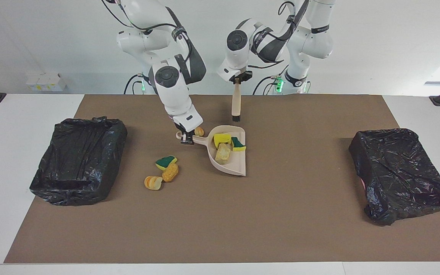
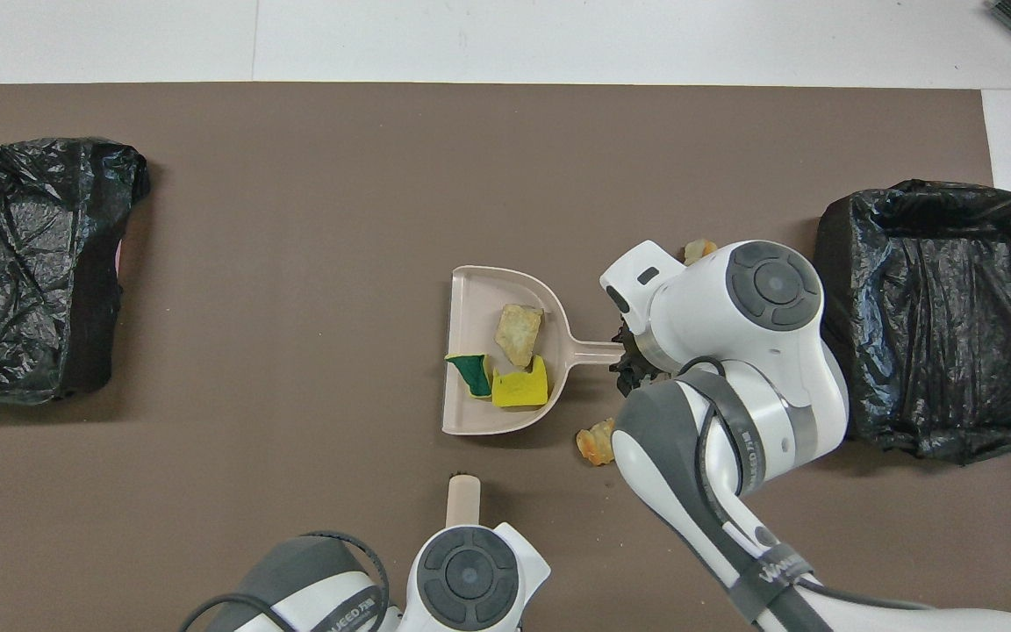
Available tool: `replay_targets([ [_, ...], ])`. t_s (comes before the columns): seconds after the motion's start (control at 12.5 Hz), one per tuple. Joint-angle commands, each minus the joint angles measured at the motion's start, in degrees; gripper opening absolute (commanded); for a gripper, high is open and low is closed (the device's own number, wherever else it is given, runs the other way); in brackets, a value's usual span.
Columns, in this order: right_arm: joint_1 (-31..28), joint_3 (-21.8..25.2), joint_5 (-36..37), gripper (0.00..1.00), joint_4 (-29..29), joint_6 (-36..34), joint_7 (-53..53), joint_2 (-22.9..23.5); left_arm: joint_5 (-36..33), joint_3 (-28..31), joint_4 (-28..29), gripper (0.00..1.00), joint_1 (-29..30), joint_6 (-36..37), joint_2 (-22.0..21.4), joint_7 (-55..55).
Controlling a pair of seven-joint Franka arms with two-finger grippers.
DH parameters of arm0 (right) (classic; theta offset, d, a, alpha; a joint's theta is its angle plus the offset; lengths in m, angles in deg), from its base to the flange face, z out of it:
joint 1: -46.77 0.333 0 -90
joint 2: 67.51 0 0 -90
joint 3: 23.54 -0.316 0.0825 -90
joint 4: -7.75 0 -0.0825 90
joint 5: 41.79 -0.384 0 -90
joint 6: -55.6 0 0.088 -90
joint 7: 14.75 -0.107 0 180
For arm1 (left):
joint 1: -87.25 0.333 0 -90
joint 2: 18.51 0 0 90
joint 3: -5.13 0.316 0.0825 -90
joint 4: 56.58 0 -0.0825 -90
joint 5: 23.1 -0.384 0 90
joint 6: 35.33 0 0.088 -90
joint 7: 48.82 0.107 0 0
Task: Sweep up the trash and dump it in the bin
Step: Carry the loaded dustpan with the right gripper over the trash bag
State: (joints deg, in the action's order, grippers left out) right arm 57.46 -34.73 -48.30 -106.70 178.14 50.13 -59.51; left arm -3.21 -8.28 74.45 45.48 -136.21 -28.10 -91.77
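Observation:
My right gripper [image 1: 185, 139] is shut on the handle of the beige dustpan [image 1: 232, 166], which sits low at mid-mat. The pan [image 2: 469, 414] holds three pieces of trash: a yellow sponge [image 1: 222, 138], a green-yellow sponge [image 1: 238, 144] and a bread chunk [image 1: 223, 152]. A small orange chunk [image 1: 199, 131] lies beside the handle. Three more scraps [image 1: 165, 171] lie on the mat toward the right arm's end. My left gripper [image 1: 237, 81] is shut on the beige brush [image 1: 236, 102], which slants forward above the mat, clear of the pan.
A bin lined with a black bag [image 1: 78, 160] stands at the right arm's end of the brown mat, and a second one [image 1: 399, 172] at the left arm's end. The right arm covers most of the loose scraps in the overhead view.

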Motion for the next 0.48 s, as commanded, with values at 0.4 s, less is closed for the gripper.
replay_targets([
  [0.4, -13.14, -0.33, -0.88, 0.00, 11.69, -13.55, 18.59, -0.01, 3.75, 0.84, 10.20, 0.00, -6.67, -18.20, -3.42, -7.14],
])
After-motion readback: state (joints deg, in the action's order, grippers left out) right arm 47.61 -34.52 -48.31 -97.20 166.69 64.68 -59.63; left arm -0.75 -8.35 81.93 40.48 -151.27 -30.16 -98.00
